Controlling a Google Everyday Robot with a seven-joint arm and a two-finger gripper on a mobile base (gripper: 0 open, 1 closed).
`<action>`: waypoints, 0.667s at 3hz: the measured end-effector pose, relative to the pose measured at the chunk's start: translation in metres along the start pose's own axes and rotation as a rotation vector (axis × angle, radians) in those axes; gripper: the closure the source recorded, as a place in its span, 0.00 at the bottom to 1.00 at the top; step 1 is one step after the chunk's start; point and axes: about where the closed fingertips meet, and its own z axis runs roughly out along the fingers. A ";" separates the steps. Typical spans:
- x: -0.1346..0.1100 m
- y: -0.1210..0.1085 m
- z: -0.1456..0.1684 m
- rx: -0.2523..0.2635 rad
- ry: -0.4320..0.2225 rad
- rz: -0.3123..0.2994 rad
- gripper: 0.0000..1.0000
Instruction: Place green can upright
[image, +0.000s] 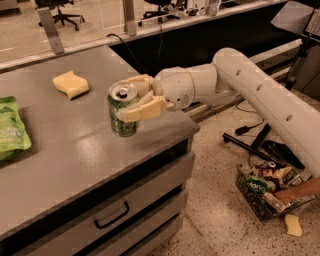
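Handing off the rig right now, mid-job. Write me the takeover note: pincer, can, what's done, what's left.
Pincer: shut on the green can, above the grey counter near its front right corner.
Can: held upright, top facing up. Whether its base touches the counter cannot be told.
Done: can grasped and upright.
Left: set it on the counter, release, withdraw.
Sponge and snack bag lie apart from it.
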 end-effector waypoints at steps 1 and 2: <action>0.000 0.000 0.001 0.000 0.001 0.012 0.84; 0.000 0.000 0.003 -0.003 0.002 0.013 1.00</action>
